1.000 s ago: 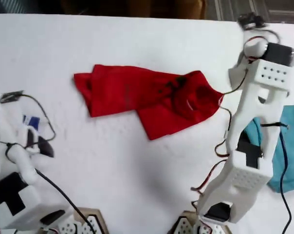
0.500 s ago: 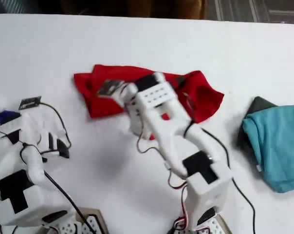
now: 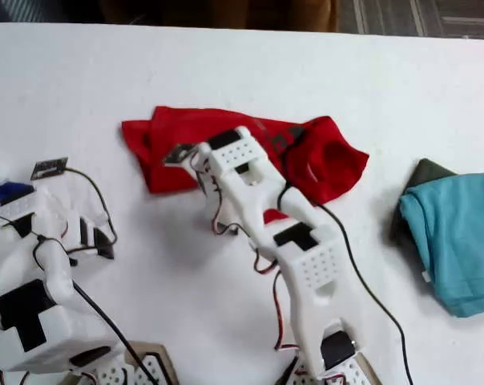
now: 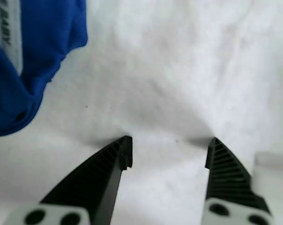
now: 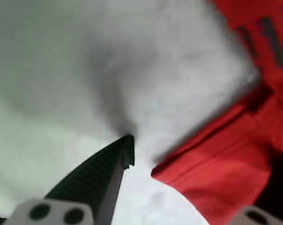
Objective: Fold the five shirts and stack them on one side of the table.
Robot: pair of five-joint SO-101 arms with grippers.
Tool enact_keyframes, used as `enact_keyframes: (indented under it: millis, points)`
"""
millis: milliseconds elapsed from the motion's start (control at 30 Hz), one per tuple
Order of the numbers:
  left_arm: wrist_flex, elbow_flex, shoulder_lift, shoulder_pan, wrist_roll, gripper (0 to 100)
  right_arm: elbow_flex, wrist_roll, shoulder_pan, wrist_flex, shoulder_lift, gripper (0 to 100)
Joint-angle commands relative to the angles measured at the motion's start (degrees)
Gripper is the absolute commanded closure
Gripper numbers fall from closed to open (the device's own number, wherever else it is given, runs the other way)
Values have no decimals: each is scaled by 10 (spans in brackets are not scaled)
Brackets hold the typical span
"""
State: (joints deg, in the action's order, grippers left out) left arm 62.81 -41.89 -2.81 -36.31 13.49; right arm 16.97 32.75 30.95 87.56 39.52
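A crumpled red shirt (image 3: 322, 156) lies spread at the table's middle. My right gripper (image 3: 180, 154) is down over its left part, open; in the right wrist view the shirt's edge (image 5: 235, 164) lies between the jaws, beside one black finger (image 5: 106, 173). My left gripper (image 4: 169, 147) hangs open over bare white table at the left, nothing between its fingers (image 4: 108, 168). A blue shirt (image 4: 29, 56) lies just beyond it, at the table's left edge (image 3: 2, 195). A folded teal shirt (image 3: 454, 237) rests on a dark folded one (image 3: 425, 172) at the right.
The white table (image 3: 146, 72) has free room along the back and between the two arms. Loose wires (image 3: 86, 301) trail from both arms near the front edge. The right arm's body (image 3: 306, 265) crosses the front middle.
The right arm swung from beside the teal stack leftward across the table and came down on the red shirt's left part. The left arm shifted slightly.
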Motion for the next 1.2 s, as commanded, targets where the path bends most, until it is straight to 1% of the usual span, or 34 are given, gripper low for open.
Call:
enact_keyframes:
  millis: [0, 100, 167, 233, 333, 400, 433, 533, 667, 733, 800, 867, 933, 1000, 1167]
  points:
    - [-8, 8, -22, 9, -2, 729, 51, -4, -30, 15, 25, 569]
    - [-8, 8, -22, 9, -3, 729, 77, -4, -32, 47, 47, 580]
    - [-8, 8, -22, 9, -3, 729, 92, -4, -31, 63, 57, 625]
    - [-8, 8, -22, 9, -3, 729, 103, -4, -31, 69, 62, 692]
    - [-8, 8, -22, 9, -3, 729, 106, -6, -36, 71, 60, 821]
    - [-8, 8, -22, 9, -3, 729, 107, -26, -40, 68, 59, 907]
    - [-8, 8, -22, 9, -3, 729, 107, -32, -40, 68, 59, 929]
    - [-8, 8, -22, 9, -3, 729, 106, -36, -41, 70, 64, 913]
    - [-8, 8, -22, 9, -3, 729, 106, -40, -41, 72, 63, 940]
    - [-8, 8, -22, 9, -3, 729, 106, -72, -44, 72, 60, 975]
    - [-8, 8, -22, 8, -3, 729, 107, -97, -50, 73, 59, 979]
    - [-8, 8, -22, 8, -3, 729, 109, -93, -52, 95, 58, 980]
    - [-8, 8, -22, 8, -4, 729, 129, -72, -51, 138, 56, 980]
    - [-8, 8, -22, 8, -4, 729, 139, -68, -56, 141, 27, 980]
    - [-8, 8, -22, 8, -4, 729, 140, -55, -67, 140, -131, 980]
